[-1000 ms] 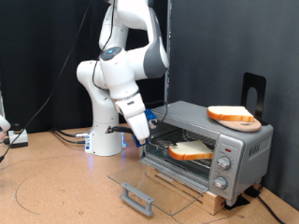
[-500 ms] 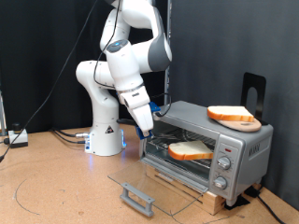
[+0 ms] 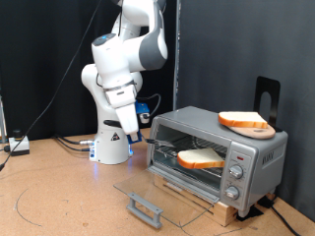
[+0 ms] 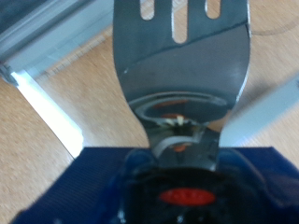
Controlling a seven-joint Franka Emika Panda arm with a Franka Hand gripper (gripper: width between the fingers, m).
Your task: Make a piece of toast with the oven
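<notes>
Toast lying on rack inside open oven; light, crumbly, better lifted from beneath. Hand hovering left of oven, fingers clamping a metal spatula by its handle

No text, label, brand or number can be read anywhere; the oven's knob markings are too small.

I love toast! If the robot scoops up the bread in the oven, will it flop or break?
The piece of toast looks thick and flat, so probably stiff and light. Lying on the oven rack, it might slide easily.
</notes>
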